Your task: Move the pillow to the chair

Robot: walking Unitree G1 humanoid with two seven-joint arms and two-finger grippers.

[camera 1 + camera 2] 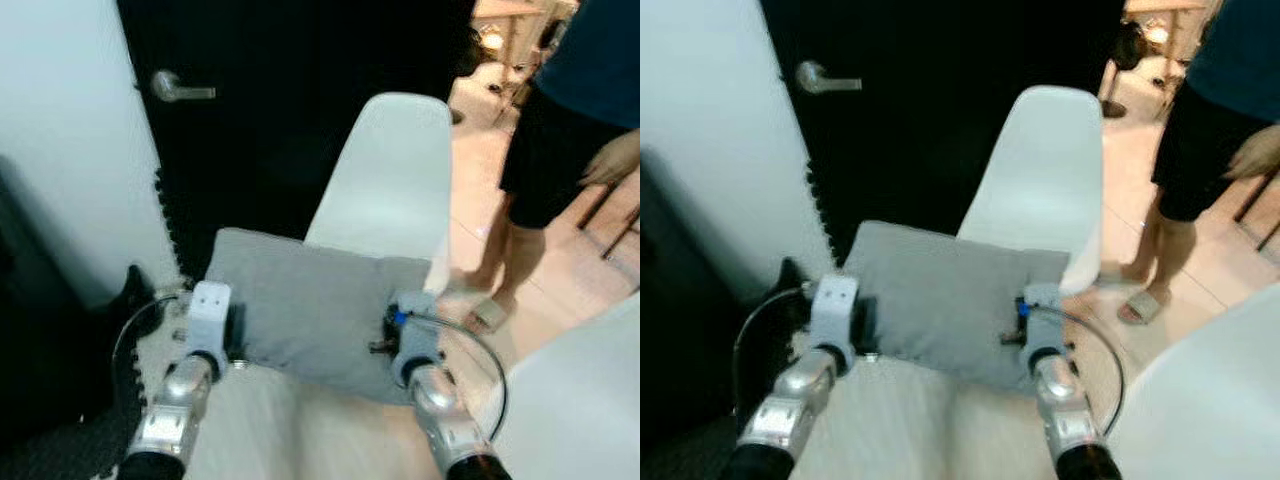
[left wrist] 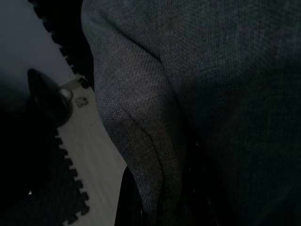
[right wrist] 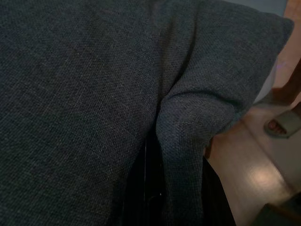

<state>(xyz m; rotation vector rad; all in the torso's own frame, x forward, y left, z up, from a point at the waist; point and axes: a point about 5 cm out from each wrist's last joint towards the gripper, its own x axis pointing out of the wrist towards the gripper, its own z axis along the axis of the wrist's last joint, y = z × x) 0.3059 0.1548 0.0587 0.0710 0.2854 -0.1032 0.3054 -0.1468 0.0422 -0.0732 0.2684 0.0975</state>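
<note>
A grey fabric pillow [image 1: 310, 300] hangs flat between my two arms, just in front of the white chair's backrest [image 1: 395, 170] and over where its seat lies. My left gripper [image 1: 237, 335] pinches the pillow's left edge, and the fabric [image 2: 141, 141] bunches into a fold over its black finger [image 2: 126, 202]. On the right edge my right gripper [image 1: 392, 338] is shut on the pillow as well, with the cloth [image 3: 188, 122] creased around it. The chair seat is hidden under the pillow.
A black door [image 1: 280, 100] with a silver handle [image 1: 180, 88] stands behind the chair, with a white wall [image 1: 70, 130] to its left. A person [image 1: 560, 130] stands at the right on the light floor. Another white curved surface [image 1: 580, 400] sits at the lower right, and black foam matting [image 1: 60, 440] at the lower left.
</note>
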